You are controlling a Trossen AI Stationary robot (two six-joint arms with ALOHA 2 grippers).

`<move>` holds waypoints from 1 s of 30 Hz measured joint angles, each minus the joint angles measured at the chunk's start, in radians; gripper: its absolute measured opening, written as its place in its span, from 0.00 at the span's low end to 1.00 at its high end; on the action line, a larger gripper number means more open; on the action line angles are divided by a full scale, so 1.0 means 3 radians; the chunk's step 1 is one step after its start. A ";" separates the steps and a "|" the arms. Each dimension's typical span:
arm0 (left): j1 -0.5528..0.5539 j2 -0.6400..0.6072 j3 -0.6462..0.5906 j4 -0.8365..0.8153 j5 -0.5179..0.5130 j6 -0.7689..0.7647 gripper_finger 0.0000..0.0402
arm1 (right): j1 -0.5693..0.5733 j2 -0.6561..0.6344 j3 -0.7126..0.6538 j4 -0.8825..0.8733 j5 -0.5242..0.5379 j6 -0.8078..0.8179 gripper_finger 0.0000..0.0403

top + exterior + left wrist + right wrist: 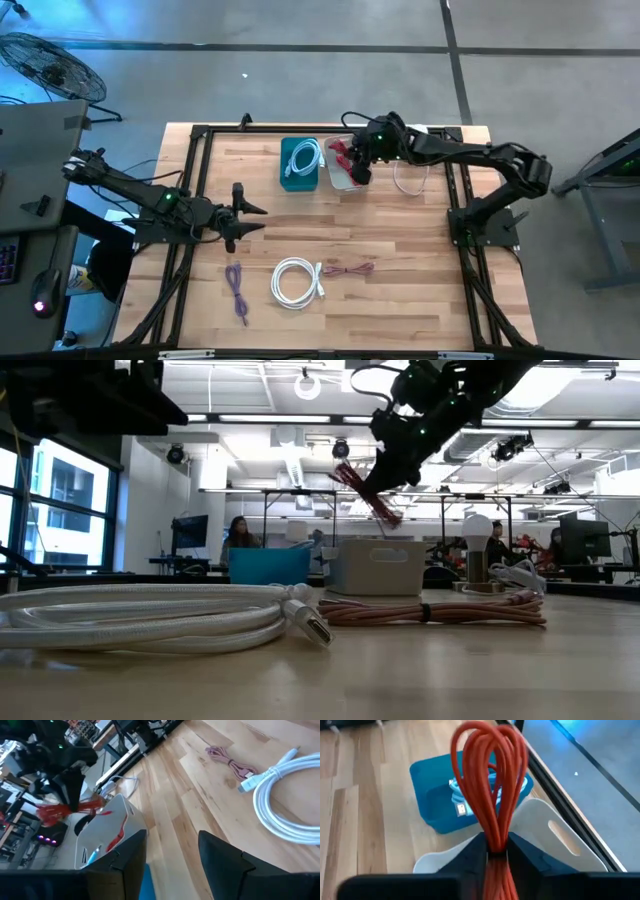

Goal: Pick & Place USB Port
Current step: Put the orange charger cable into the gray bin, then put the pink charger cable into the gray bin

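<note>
1. The right gripper [358, 168] hangs above the white bin [341, 178] at the far side of the wooden table [400, 240], its fingers pinched tight on a looped red USB cable [489, 795].
2. In the low view the red cable [365, 495] dangles from the gripper clear of the white bin's [376, 565] rim.
3. Just beside the white bin sits a blue bin [300, 164] holding a coiled white cable [305, 157].
4. The left gripper [243, 217] waits over the table's left part, well apart from both bins, its fingers [225, 857] spread.
5. On the near part of the table lie a purple cable [236, 288], a coiled white USB cable [296, 280] and a bundled pink cable [347, 269], side by side.
</note>
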 joint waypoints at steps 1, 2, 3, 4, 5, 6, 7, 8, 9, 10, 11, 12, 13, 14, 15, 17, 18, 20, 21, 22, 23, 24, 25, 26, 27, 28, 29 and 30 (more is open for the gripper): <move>0.0001 -0.0002 0.0000 0.0004 0.0026 0.0000 0.43 | -0.0001 0.0000 0.0000 0.0022 0.0033 0.0012 0.22; 0.0001 -0.0004 0.0000 0.0005 0.0033 -0.0001 0.43 | 0.0000 0.0000 0.0001 0.0038 0.0062 0.0018 0.25; 0.0001 -0.0004 0.0000 -0.0006 0.0034 0.0000 0.43 | 0.0005 0.0000 0.0001 0.0042 0.0108 0.0021 0.28; 0.0000 -0.0003 0.0000 -0.0020 0.0035 -0.0001 0.43 | 0.0007 -0.0002 0.0002 0.0041 0.0130 0.0025 0.31; 0.0000 -0.0003 0.0000 -0.0029 0.0035 -0.0001 0.43 | 0.0007 -0.0003 0.0003 0.0039 0.0152 0.0026 0.33; 0.0000 -0.0003 0.0000 -0.0033 0.0035 -0.0001 0.43 | 0.0007 -0.0003 0.0003 0.0035 0.0168 0.0027 0.35; 0.0000 -0.0003 0.0000 -0.0037 0.0035 -0.0001 0.43 | 0.0007 -0.0003 0.0003 0.0032 0.0178 0.0043 0.37; 0.0001 -0.0003 0.0000 -0.0045 0.0035 -0.0001 0.43 | 0.0007 -0.0003 0.0003 0.0030 0.0205 0.0062 0.39; 0.0001 -0.0003 0.0000 -0.0051 0.0035 -0.0001 0.43 | 0.0007 -0.0003 0.0003 0.0028 0.0218 0.0077 0.41; 0.0001 -0.0003 0.0000 -0.0052 0.0035 -0.0001 0.43 | 0.0007 -0.0003 0.0003 0.0022 0.0235 0.0083 0.42; 0.0000 -0.0003 0.0000 -0.0051 0.0035 -0.0001 0.43 | 0.0007 -0.0003 0.0003 0.0015 0.0243 0.0084 0.43; 0.0001 -0.0003 0.0000 -0.0051 0.0035 -0.0001 0.43 | 0.0010 -0.0003 0.0003 0.0012 0.0246 0.0084 0.44; 0.0001 -0.0003 0.0000 -0.0051 0.0035 -0.0001 0.43 | 0.0011 -0.0003 0.0003 0.0011 0.0248 0.0084 0.45; 0.0001 -0.0003 0.0000 -0.0051 0.0035 -0.0001 0.43 | 0.0018 -0.0003 0.0003 0.0007 0.0248 0.0083 0.45; 0.0001 -0.0003 0.0000 -0.0051 0.0035 -0.0003 0.43 | 0.0028 -0.0004 0.0003 0.0003 0.0248 0.0081 0.46; 0.0000 -0.0003 0.0000 -0.0051 0.0035 -0.0013 0.43 | 0.0054 -0.0004 0.0003 0.0003 0.0251 0.0050 0.45; 0.0000 -0.0003 0.0000 -0.0051 0.0035 -0.0014 0.43 | 0.0074 -0.0004 0.0003 0.0004 0.0251 0.0027 0.45; 0.0000 -0.0003 0.0000 -0.0051 0.0035 -0.0023 0.43 | 0.0127 -0.0006 0.0003 0.0001 0.0249 -0.0029 0.44; 0.0001 -0.0003 0.0000 -0.0051 0.0035 -0.0034 0.43 | 0.0158 -0.0006 0.0003 -0.0002 0.0248 -0.0054 0.43; 0.0000 -0.0003 0.0000 -0.0051 0.0035 -0.0047 0.43 | 0.0194 -0.0007 0.0003 -0.0008 0.0246 -0.0074 0.42; 0.0001 -0.0003 0.0000 -0.0052 0.0034 -0.0059 0.43 | 0.0228 -0.0020 0.0003 -0.0022 0.0232 -0.0103 0.41; 0.0001 -0.0003 0.0000 -0.0064 0.0034 -0.0062 0.43 | 0.0264 -0.0027 0.0003 -0.0040 0.0206 -0.0149 0.40; 0.0001 -0.0003 0.0000 -0.0084 0.0034 -0.0062 0.43 | 0.0313 -0.0036 0.0003 -0.0048 0.0175 -0.0205 0.40; 0.0001 -0.0003 0.0000 -0.0101 0.0032 -0.0062 0.43 | 0.0356 -0.0069 0.0003 -0.0067 0.0125 -0.0253 0.39; 0.0000 -0.0003 0.0000 -0.0118 0.0028 -0.0062 0.43 | 0.0401 -0.0102 0.0003 -0.0099 0.0086 -0.0304 0.39; 0.0001 -0.0003 -0.0001 -0.0128 0.0024 -0.0062 0.43 | 0.0455 -0.0140 0.0002 -0.0123 0.0039 -0.0337 0.38; 0.0001 -0.0003 -0.0001 -0.0127 0.0023 -0.0062 0.43 | 0.0506 -0.0188 0.0003 -0.0136 0.0009 -0.0368 0.38; 0.0001 -0.0003 -0.0001 -0.0125 0.0023 -0.0062 0.43 | 0.0557 -0.0247 0.0002 -0.0157 -0.0008 -0.0377 0.38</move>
